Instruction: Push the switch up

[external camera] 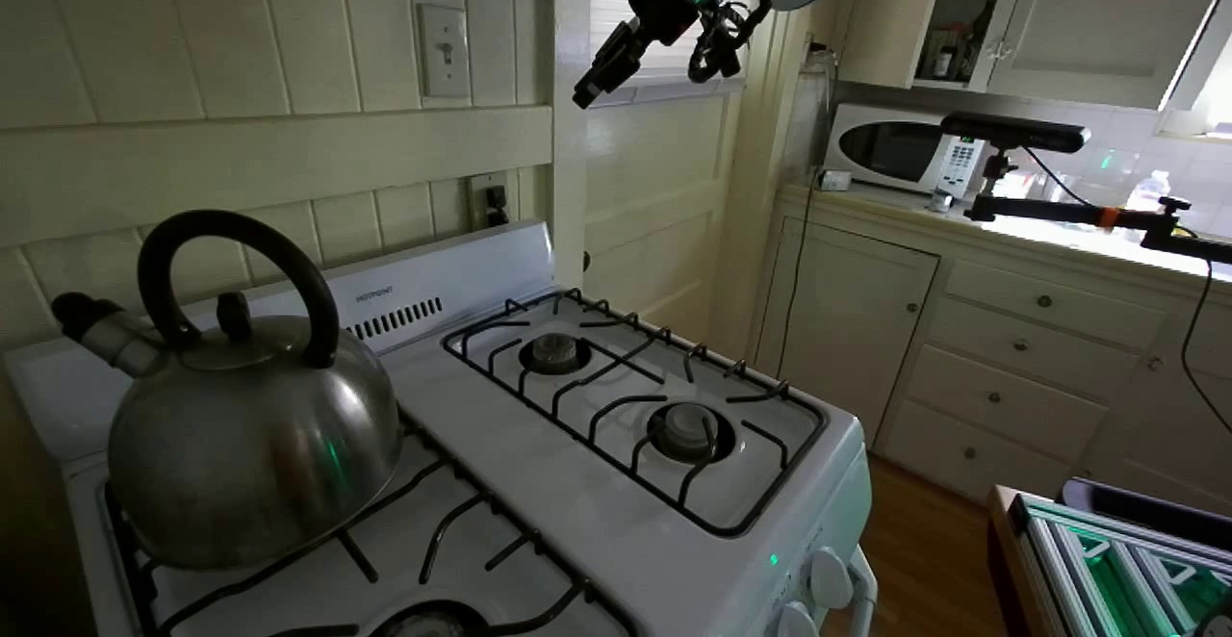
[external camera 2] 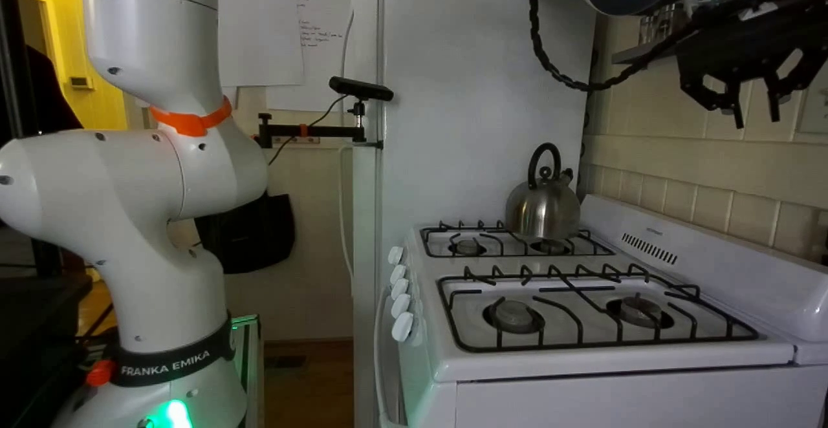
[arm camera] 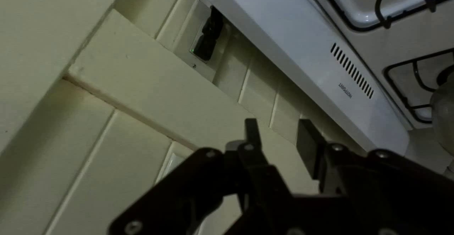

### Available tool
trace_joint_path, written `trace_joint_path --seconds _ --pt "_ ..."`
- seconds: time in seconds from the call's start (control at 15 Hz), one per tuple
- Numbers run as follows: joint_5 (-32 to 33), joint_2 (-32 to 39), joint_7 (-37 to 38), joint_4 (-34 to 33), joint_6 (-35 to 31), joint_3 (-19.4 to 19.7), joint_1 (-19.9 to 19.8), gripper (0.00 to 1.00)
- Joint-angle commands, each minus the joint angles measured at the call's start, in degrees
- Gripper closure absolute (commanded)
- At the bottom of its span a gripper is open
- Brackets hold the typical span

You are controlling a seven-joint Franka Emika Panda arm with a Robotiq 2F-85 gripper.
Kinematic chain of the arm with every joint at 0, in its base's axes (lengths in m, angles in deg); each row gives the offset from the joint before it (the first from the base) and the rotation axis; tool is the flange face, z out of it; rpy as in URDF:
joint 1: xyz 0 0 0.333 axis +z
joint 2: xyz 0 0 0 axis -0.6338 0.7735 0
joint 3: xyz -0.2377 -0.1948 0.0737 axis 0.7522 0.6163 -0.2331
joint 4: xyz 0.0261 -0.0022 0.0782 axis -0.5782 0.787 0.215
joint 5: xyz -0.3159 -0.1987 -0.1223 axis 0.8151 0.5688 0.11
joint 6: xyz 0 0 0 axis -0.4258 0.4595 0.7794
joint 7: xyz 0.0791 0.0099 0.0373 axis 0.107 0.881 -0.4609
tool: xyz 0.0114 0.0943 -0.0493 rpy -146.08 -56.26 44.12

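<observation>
Holding black two-fingered gripper [external camera 2: 757, 117] with jaws apart, nothing between, raised near small cream-white rectangular wall switch [external camera: 445, 50] on cream panelled wall [external camera: 318, 40], probably to push from below. Shown whole, tiny central toggle [external camera: 445, 53] included, in an exterior view; mostly hidden behind gripper in wrist view.

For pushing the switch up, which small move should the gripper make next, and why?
Probably ease the gripper toward the switch, aiming just below its toggle: in an exterior view the fingertips hang clear of it, and an upward push needs contact from beneath.
</observation>
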Motion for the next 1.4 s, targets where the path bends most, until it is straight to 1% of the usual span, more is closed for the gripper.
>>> trace_joint_path --seconds 0.0,0.13,0.33,0.47,0.53,0.67,0.73,0.8,1.0,1.13,1.33 --pt "1.87 -2.95 4.5 1.97 2.67 13.74 12.51 0.35" --pt "4.84 -4.6 8.42 3.66 5.13 20.65 18.92 0.2" --pt "9.45 -6.35 13.68 4.33 11.51 29.45 27.18 0.01" --pt "12.43 -7.26 16.41 3.76 17.83 34.31 31.51 0.0" --pt "12.67 -7.47 16.97 3.07 22.57 36.03 33.09 0.0" --pt "10.95 -7.89 16.55 2.0 30.72 38.41 35.61 0.0" --pt "11.12 -8.02 16.94 1.65 33.65 39.4 36.67 0.0" --pt "9.91 -7.9 17.34 1.02 37.52 40.12 37.57 0.0" --pt "10.28 -7.87 21.5 -0.01 44.51 41.68 39.82 0.0" --pt "10.84 -7.95 26.12 0.23 45.81 42.09 41.12 0.0" --pt "10.78 -8.15 33.05 0.96 44.56 42.08 42.82 0.0"
